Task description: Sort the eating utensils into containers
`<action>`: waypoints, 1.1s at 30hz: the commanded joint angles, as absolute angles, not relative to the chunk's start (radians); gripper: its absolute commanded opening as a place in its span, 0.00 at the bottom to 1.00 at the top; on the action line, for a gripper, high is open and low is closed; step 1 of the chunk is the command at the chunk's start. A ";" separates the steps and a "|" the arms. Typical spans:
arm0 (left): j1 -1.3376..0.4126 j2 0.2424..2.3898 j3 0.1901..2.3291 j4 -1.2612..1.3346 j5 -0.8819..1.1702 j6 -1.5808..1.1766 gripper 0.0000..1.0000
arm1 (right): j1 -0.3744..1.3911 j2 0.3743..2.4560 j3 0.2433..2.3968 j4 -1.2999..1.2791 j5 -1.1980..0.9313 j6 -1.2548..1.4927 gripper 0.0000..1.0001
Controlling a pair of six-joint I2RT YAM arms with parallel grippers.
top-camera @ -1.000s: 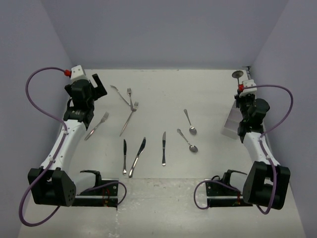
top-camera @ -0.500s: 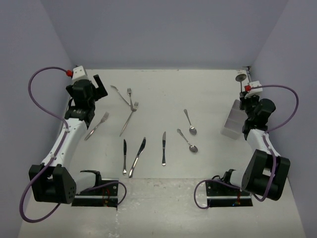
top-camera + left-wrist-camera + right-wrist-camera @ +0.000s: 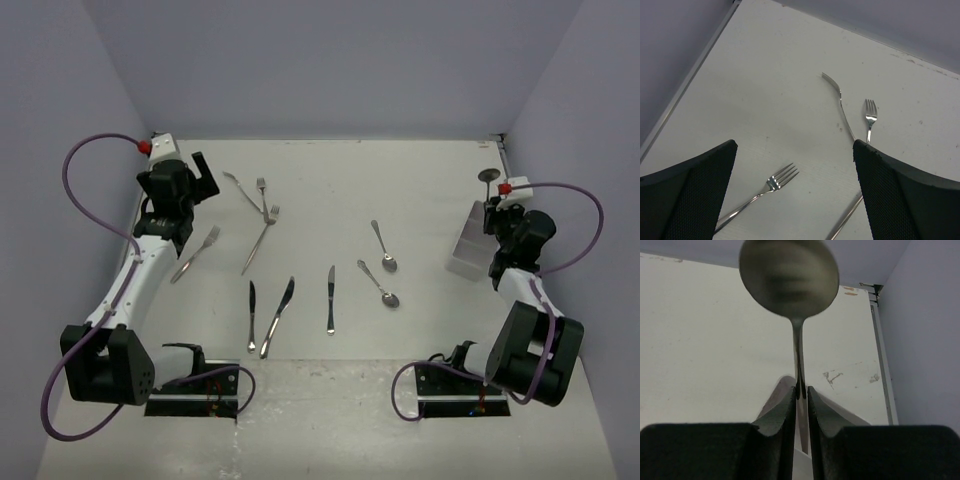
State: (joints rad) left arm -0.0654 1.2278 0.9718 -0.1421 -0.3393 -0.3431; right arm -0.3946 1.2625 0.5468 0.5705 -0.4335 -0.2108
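Right claw [image 3: 800,395], nearly closed, pinches a spoon [image 3: 788,275] upright by its handle above the box [image 3: 468,240] at 3 o'clock on the worktop [image 3: 430,180]. Letting go while the spoon stands this upright could tip it over the box's thin wall. Left claw [image 3: 794,150] gapes empty over forks [image 3: 775,182] at 10 o'clock.

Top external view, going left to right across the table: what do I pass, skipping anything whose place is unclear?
lone fork → short knife → longer knife → third knife → two spoons → translucent container
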 commanded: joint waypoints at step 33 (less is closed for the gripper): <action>-0.294 1.422 1.043 -0.230 -0.209 -0.285 1.00 | 0.371 1.138 0.965 -0.215 0.050 0.155 0.99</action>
